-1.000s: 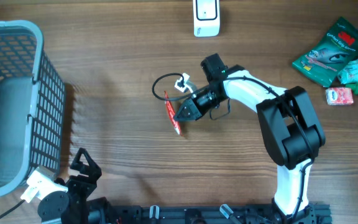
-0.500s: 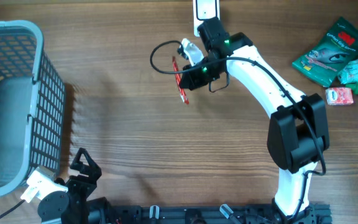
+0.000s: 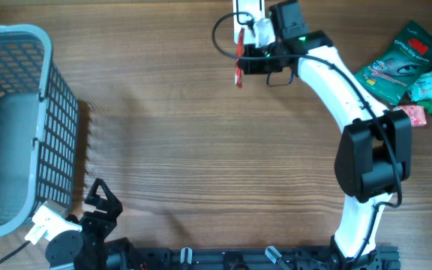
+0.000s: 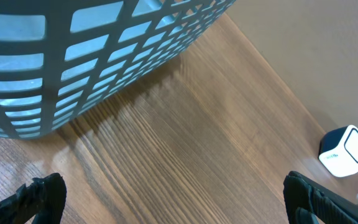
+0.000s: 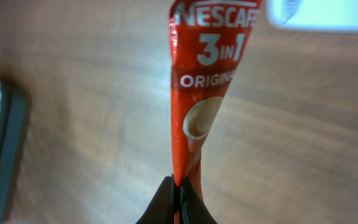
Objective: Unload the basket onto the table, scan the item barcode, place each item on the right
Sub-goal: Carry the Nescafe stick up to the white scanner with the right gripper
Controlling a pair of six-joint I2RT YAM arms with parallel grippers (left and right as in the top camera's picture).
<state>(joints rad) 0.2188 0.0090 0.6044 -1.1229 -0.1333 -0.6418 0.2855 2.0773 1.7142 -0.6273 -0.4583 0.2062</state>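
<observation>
Since a second ago the right arm [image 3: 328,75] has swung from the middle of the table [image 3: 201,150] to its far edge, carrying the coffee sachet [image 3: 238,67] with it. The left arm and the other items lie as they did.

Overhead: the right gripper [image 3: 244,64] has its jaws pressed together on the red sachet, which hangs lifted just in front of the white scanner [image 3: 243,9]. The wrist partly covers the scanner, and a loop of black cable [image 3: 217,30] curls beside it. A grey basket [image 3: 58,112] stands at the left edge, well apart from the sachet. A green packet [image 3: 400,60] and a small pink packet [image 3: 409,115] lie by the right edge, with more wrappers partly cut off by the frame. The left gripper [image 3: 100,199] sits low at the near-left corner, beside the basket.

Left wrist: the left gripper's fingers stand spread wide at the two lower corners, with nothing between them but bare wood. The basket's lattice wall fills the upper left. The scanner shows small at the far right, and a sliver of red sits below it at the frame edge.

Right wrist: the fingertips pinch the sachet's lower end, and the sachet rises upright with its printed face toward the camera. No barcode shows on this side. A blurred white shape, the scanner, is at the upper right, touching the frame edge. A blurred grey edge of the basket is at the left.
</observation>
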